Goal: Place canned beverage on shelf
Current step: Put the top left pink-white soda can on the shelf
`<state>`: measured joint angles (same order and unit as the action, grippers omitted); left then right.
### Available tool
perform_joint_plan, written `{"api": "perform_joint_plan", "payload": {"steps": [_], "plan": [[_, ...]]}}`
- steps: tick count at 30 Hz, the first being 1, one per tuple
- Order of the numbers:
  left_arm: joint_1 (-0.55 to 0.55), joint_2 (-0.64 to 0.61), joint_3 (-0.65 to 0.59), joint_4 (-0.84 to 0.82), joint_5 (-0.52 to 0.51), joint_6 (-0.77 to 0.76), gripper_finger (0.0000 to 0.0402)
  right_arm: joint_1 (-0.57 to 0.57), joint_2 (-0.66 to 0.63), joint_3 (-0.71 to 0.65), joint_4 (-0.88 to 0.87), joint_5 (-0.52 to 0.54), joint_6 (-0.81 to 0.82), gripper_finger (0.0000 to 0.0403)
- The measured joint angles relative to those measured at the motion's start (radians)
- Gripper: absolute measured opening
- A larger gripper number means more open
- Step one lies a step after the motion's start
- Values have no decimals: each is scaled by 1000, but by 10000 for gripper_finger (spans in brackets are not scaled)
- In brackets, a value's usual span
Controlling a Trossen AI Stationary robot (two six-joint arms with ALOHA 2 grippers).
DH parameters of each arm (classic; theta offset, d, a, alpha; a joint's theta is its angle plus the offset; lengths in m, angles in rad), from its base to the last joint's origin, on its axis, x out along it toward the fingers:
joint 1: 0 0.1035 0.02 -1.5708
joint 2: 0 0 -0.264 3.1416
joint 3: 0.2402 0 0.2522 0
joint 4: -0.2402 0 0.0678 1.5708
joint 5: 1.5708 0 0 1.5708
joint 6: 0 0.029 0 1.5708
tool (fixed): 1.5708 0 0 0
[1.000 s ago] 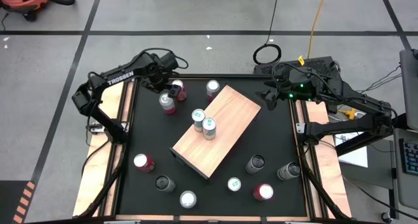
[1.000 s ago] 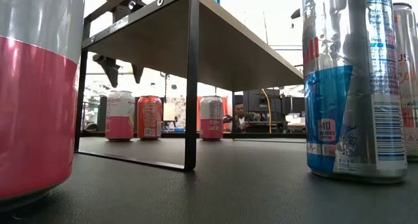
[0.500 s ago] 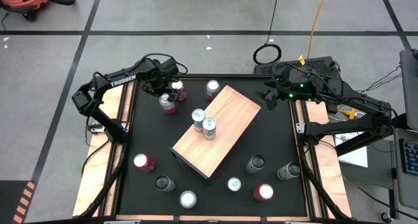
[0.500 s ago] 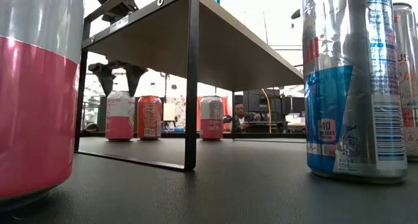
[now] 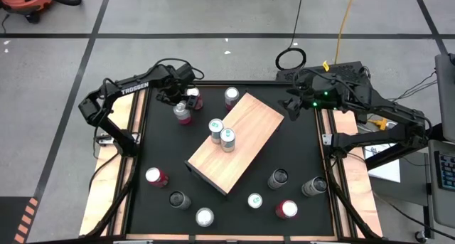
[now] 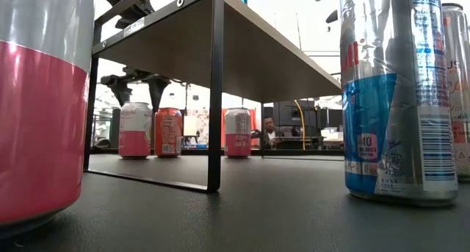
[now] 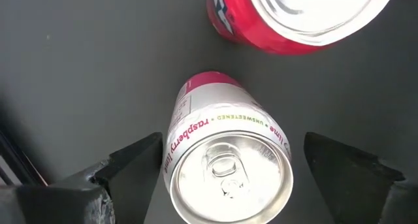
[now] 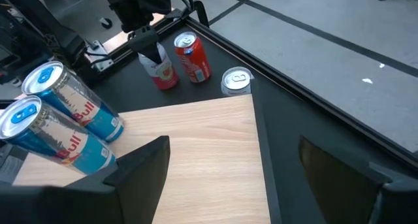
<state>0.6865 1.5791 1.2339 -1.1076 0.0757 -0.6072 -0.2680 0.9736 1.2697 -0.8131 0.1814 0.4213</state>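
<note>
Left arm drops onto the raspberry lime can

The left end effector [image 7: 225, 168] has come down, fingers spread either side of the raspberry lime can [image 7: 225, 168] on the bench [image 5: 163, 148], beside the red can [image 7: 294, 15]; grab next, I'd guess. Wooden shelf [image 5: 245, 137] holds two blue cans [image 5: 222, 134]. Right end effector [image 8: 261, 178] hangs spread, waiting.

Left arm: reaches over table's far-left corner | left gripper [image 5: 180, 102]: pointing down, fingers spread wide | Right arm: folded at table's far-right corner | right gripper [image 5: 286, 106]: raised, fingers apart, holding nothing.
</note>
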Motion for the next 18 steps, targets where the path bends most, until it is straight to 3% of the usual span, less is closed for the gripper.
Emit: {"api": "perform_joint_plan", "payload": {"steps": [10,18], "plan": [[0,4,0,-9,2,-45,357,0,7,0,0,0,-19,312],[0,26,0,-26,3,-51,310,0,7,0,0,0,-19,312]]}}
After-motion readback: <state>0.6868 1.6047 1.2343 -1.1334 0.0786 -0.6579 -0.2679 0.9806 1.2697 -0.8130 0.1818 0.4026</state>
